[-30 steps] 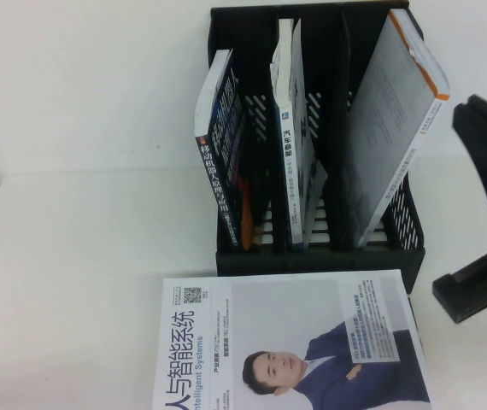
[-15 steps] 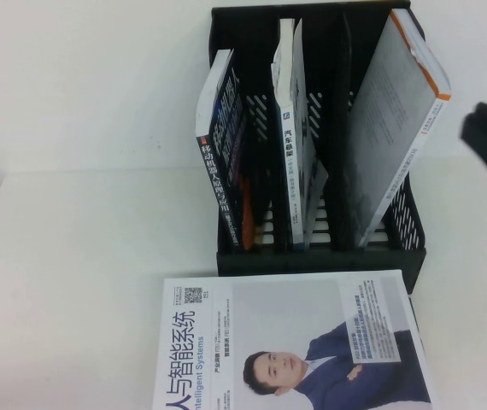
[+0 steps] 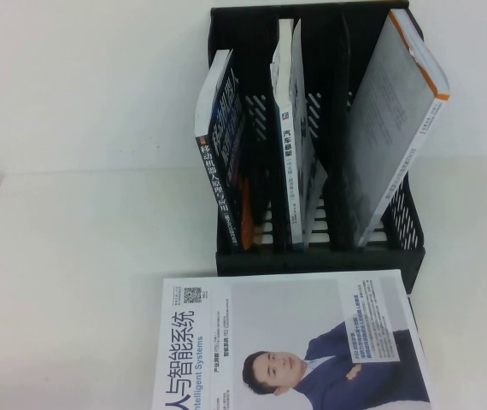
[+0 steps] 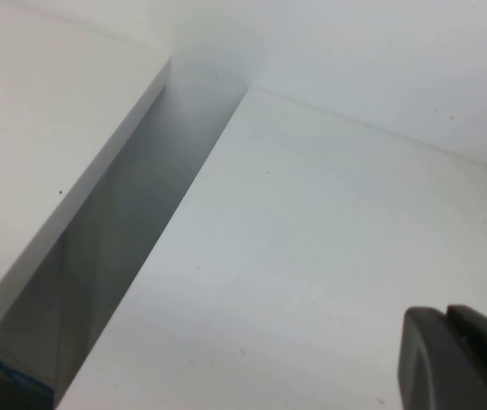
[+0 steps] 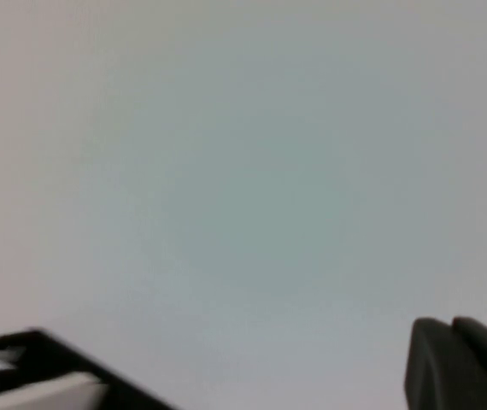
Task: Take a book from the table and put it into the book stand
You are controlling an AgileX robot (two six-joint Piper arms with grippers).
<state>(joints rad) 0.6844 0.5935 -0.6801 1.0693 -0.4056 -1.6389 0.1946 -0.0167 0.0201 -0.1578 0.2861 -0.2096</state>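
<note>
A large book (image 3: 295, 342) with a man's portrait on its cover lies flat at the table's front, just in front of the black book stand (image 3: 320, 256). The stand holds three upright books: a dark one (image 3: 223, 162) in the left slot, a white-and-blue one (image 3: 293, 137) in the middle, and a grey one with an orange edge (image 3: 397, 128) leaning in the right slot. Neither gripper shows in the high view. A dark part of my left gripper (image 4: 457, 363) hangs over bare white table. A dark part of my right gripper (image 5: 461, 367) is over a blank white surface.
The white table (image 3: 81, 256) stretches left of the stand and the flat book. The left wrist view shows the gap (image 4: 132, 231) between the table edge and another white table. A black-and-white corner (image 5: 38, 376) shows at the edge of the right wrist view.
My right gripper, seen beside the stand's right side a second ago, has drawn away to the right and left the high view. The books have not moved.
</note>
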